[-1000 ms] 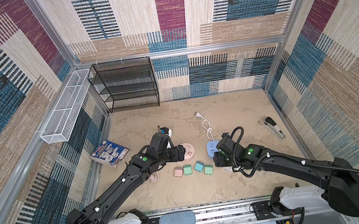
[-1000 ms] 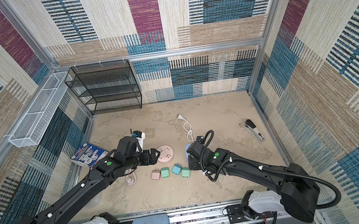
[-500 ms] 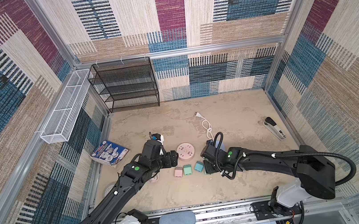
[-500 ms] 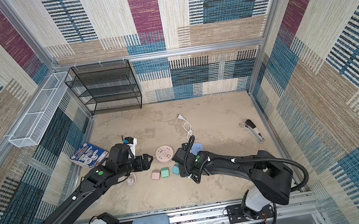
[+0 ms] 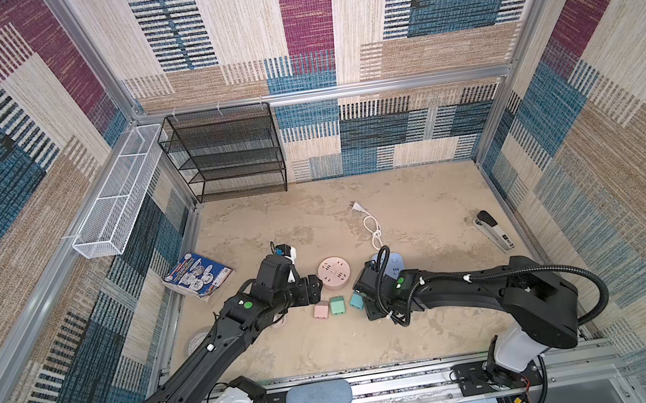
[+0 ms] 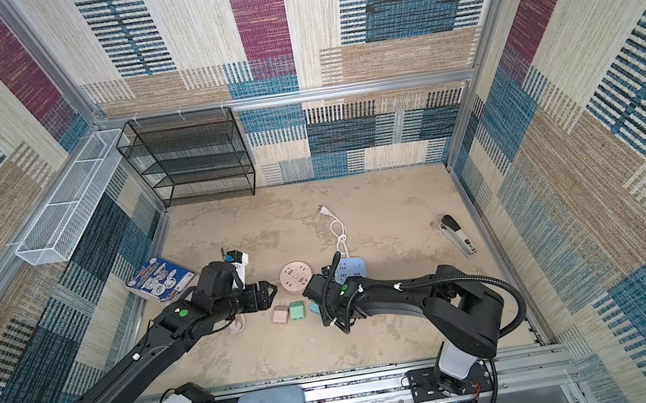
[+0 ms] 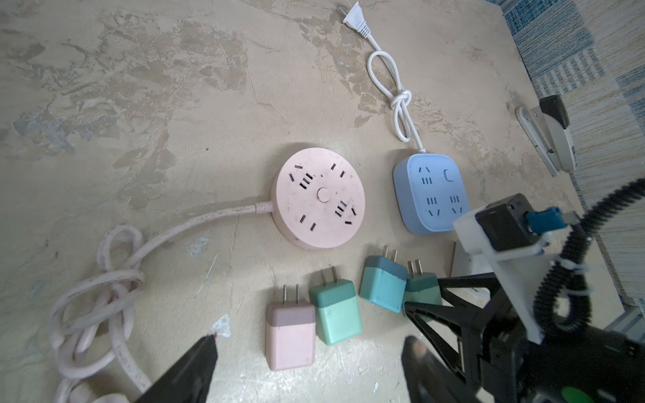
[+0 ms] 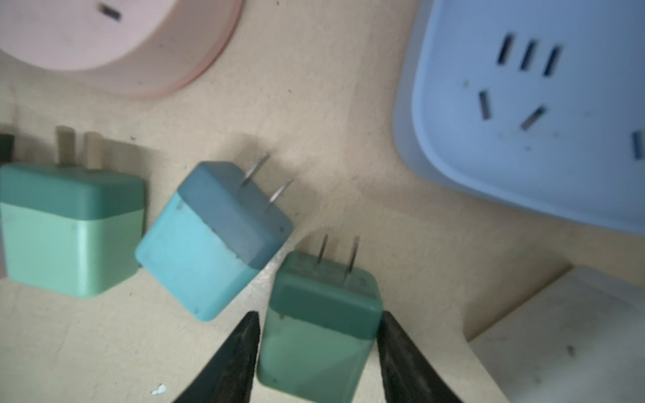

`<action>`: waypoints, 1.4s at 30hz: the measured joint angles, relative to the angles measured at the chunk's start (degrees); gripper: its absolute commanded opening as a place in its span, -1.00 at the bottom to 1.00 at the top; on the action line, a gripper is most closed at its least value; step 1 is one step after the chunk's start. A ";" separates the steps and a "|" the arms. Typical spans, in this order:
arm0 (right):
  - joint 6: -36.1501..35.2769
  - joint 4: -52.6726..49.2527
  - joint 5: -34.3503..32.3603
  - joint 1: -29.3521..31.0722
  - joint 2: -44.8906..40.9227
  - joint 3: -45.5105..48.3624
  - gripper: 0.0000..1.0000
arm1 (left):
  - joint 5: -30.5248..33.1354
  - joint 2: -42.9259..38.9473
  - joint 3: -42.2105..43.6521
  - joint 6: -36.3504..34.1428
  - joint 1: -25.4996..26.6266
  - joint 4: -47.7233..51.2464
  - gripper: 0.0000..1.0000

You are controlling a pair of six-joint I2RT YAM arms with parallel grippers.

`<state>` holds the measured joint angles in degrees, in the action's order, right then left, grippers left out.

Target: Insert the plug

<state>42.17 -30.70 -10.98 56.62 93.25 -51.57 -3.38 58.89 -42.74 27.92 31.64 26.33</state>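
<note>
Four plugs lie in a row on the table: a pink plug (image 7: 289, 338), a light green plug (image 7: 335, 310), a teal plug (image 8: 206, 244) and a dark green plug (image 8: 321, 314). My right gripper (image 8: 320, 314) is closing, its fingers on either side of but not yet gripping the dark green plug, which rests on the table with its prongs toward the blue square socket block (image 8: 523, 122). The arm hides that plug in both top views. My left gripper (image 7: 310, 338) hangs open above the pink plug, just short of the round pink socket (image 5: 335, 275).
A knotted pink cord (image 7: 97, 307) runs from the round socket, and a white cord (image 5: 370, 226) from the blue block. A stapler (image 5: 494, 229) lies at the right edge. A book (image 5: 197, 274) lies at the left, below a black wire shelf (image 5: 227, 153) and a white basket (image 5: 119, 194).
My right arm swung left from the blue block to the row of plugs, and its jaws narrowed around the dark green plug. My left gripper drew back off the pink socket, staying open.
</note>
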 measured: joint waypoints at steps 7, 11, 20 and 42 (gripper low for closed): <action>0.42 1.88 -1.20 0.00 0.72 1.09 -0.13 | -1.16 1.36 0.00 0.37 0.00 -0.46 0.75; 0.37 3.48 -1.27 0.00 0.00 1.95 -0.42 | -1.68 2.05 0.00 0.39 0.00 -0.66 0.70; -8.11 4.22 4.87 0.00 -8.87 3.82 -0.94 | -7.15 6.64 -1.57 0.44 -0.02 -2.34 0.53; -22.58 14.05 14.03 0.00 -15.72 1.66 -0.84 | -33.92 13.00 2.12 6.99 0.13 -19.10 0.26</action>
<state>19.59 -16.64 3.05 56.62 77.54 -49.91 -37.30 71.90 -40.62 34.92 31.77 7.22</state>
